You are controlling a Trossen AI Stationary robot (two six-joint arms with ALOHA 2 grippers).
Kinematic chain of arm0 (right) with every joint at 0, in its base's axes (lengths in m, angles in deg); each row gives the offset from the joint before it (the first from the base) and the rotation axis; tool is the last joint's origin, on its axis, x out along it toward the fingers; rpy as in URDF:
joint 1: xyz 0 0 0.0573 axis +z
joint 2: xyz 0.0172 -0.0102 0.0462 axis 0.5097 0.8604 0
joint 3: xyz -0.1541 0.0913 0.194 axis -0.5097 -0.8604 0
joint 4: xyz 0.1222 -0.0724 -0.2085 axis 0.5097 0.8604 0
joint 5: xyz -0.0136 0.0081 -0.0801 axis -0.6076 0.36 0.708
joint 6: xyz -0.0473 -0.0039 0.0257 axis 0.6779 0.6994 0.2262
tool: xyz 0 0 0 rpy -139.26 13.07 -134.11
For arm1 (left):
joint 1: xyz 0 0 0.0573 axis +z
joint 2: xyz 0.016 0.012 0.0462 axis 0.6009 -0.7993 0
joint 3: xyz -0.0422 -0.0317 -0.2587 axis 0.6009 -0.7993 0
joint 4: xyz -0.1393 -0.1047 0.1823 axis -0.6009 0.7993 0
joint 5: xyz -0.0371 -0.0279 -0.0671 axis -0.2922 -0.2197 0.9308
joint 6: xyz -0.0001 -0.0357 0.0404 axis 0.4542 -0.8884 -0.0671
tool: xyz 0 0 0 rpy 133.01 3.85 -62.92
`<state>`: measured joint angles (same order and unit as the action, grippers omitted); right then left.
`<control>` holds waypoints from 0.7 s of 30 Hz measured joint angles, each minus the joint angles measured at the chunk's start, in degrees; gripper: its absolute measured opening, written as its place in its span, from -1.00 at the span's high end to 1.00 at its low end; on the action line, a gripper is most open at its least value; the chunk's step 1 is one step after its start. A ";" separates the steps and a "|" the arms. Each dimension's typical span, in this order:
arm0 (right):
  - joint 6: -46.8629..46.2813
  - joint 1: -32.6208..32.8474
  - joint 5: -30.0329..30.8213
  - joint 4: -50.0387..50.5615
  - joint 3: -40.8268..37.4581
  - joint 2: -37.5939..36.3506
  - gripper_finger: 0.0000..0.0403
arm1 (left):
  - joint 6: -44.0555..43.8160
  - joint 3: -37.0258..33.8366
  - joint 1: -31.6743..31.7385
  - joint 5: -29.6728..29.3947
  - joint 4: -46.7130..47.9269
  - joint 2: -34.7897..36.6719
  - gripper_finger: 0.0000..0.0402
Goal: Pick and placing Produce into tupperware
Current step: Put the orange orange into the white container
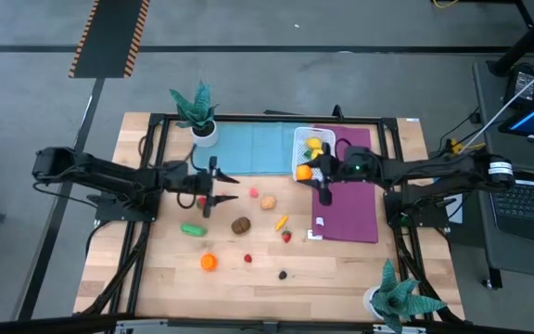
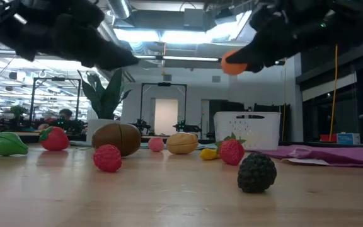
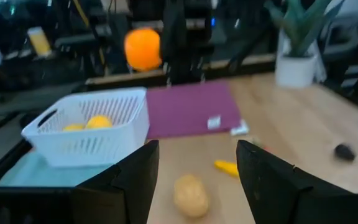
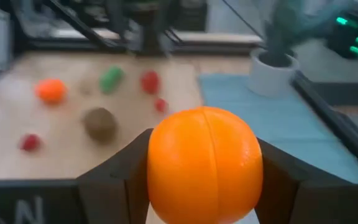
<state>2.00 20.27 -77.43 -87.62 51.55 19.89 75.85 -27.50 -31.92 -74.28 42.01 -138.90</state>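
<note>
While the right gripper's [image 4: 202,186] fingers clamp the smooth, light, rigid orange [image 4: 204,165] across its middle, the left gripper's [image 3: 196,171] fingers hang part-open and empty.

The tupperware [image 1: 309,148] stands open-topped on the counter [image 1: 248,278], and the right pincer [image 1: 306,171], closed around an orange [image 1: 303,172], hangs at its near rim with yellow pieces [image 1: 314,145] already taking part of the floor inside. Between the two arms the wood is cluttered: a brown piece [image 1: 240,224], a tan one [image 1: 268,201], a yellow one [image 1: 282,222] and red berries [image 1: 247,258] leave only narrow gaps. The blue mat [image 1: 258,148] lies bare, bounded by a potted plant [image 1: 198,113].
</note>
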 joint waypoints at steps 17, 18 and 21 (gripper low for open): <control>-6.23 -0.02 18.65 -7.09 -5.01 0.11 -0.02 | -4.20 -5.18 6.70 -8.99 -9.01 -0.08 -0.03; -7.02 -0.03 20.95 -6.60 -5.01 0.11 -0.02 | -4.22 -5.18 7.08 -9.11 -8.99 -0.08 -0.03; -8.97 -0.13 25.85 -4.95 -5.01 0.13 -0.02 | -4.22 -5.18 8.16 -9.13 -8.99 -0.08 -0.03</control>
<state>-6.97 20.14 -51.58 -92.57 46.54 20.02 71.63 -32.69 -23.76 -83.41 33.02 -138.98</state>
